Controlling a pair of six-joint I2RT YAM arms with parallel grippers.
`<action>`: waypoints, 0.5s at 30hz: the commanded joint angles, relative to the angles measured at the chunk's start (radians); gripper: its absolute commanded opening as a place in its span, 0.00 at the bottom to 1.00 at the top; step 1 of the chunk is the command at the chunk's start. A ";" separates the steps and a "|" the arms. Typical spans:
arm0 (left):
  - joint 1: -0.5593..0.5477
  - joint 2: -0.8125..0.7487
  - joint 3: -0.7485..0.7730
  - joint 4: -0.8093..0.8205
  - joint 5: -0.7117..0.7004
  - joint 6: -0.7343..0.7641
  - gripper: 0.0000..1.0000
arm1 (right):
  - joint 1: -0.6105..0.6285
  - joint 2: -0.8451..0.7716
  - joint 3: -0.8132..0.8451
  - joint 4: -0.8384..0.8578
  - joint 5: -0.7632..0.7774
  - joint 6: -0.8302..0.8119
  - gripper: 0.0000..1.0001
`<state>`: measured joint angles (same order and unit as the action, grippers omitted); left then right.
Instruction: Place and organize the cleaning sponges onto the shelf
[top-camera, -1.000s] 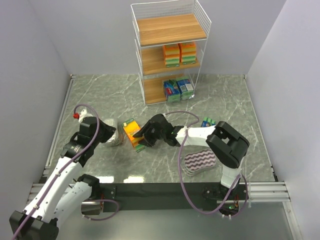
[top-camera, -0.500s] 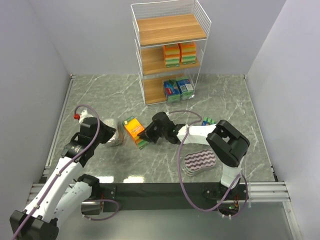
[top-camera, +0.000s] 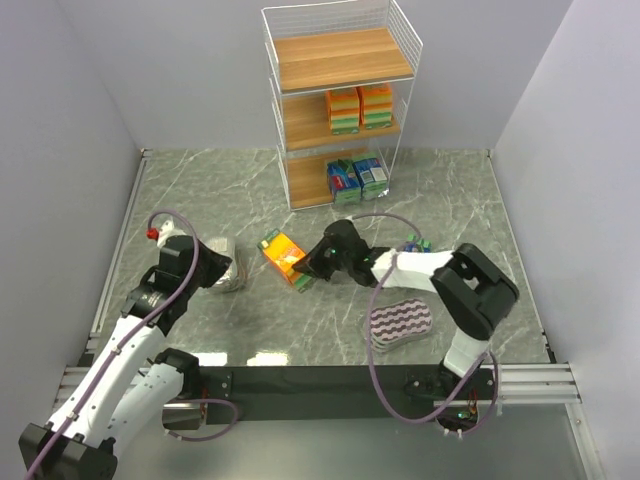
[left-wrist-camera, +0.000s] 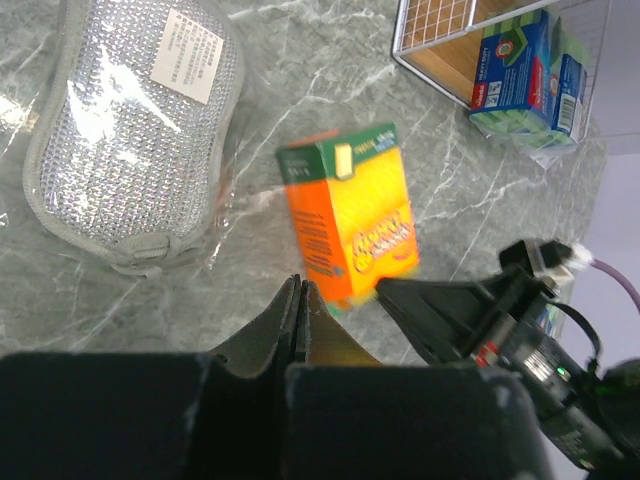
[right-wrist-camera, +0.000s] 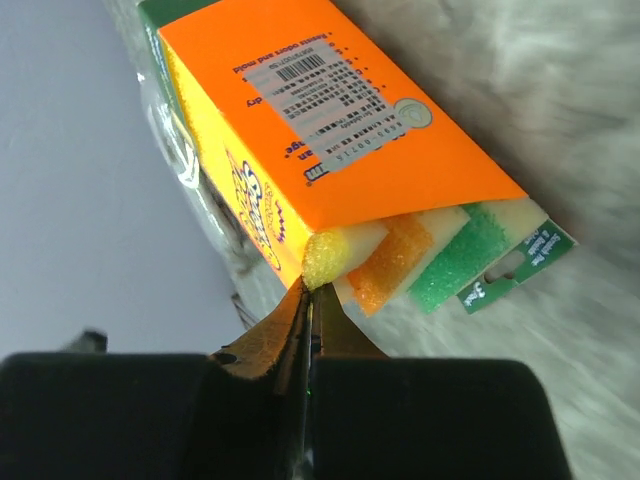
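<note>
An orange-yellow sponge pack (top-camera: 285, 257) (left-wrist-camera: 350, 225) (right-wrist-camera: 330, 120) lies tilted on the marble floor in front of the shelf (top-camera: 340, 60). My right gripper (top-camera: 314, 264) (right-wrist-camera: 310, 290) is shut on its near corner, pinching the yellow foam. My left gripper (top-camera: 205, 266) (left-wrist-camera: 300, 290) is shut and empty, above the left side of the silvery-grey oval pack (top-camera: 226, 272) (left-wrist-camera: 130, 130). A purple-white striped pack (top-camera: 400, 322) lies near the right arm's base. One blue-green pack (top-camera: 417, 244) is partly hidden behind the right arm.
The shelf's middle tier holds two orange-yellow packs (top-camera: 360, 108) and the bottom tier two blue-green packs (top-camera: 358, 178) (left-wrist-camera: 520, 70), all on the right side. The top tier is bare wood. Grey walls close in the floor on three sides.
My right gripper went from open to shut on the orange pack's corner and drew back to the right, pulling the pack with it. The left arm stayed put.
</note>
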<state>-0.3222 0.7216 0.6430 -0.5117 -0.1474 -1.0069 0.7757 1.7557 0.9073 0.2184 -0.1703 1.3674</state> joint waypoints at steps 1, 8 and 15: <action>-0.002 -0.008 0.004 0.006 -0.007 0.013 0.01 | -0.030 -0.133 -0.047 -0.017 -0.043 -0.099 0.00; -0.002 0.018 0.024 0.012 -0.003 0.014 0.01 | -0.076 -0.373 -0.105 -0.059 -0.044 -0.145 0.00; -0.002 0.018 0.029 0.012 0.000 0.011 0.01 | -0.184 -0.565 -0.113 -0.091 -0.063 -0.159 0.00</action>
<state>-0.3222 0.7418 0.6434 -0.5137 -0.1471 -1.0069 0.6273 1.2560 0.7902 0.1368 -0.2256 1.2388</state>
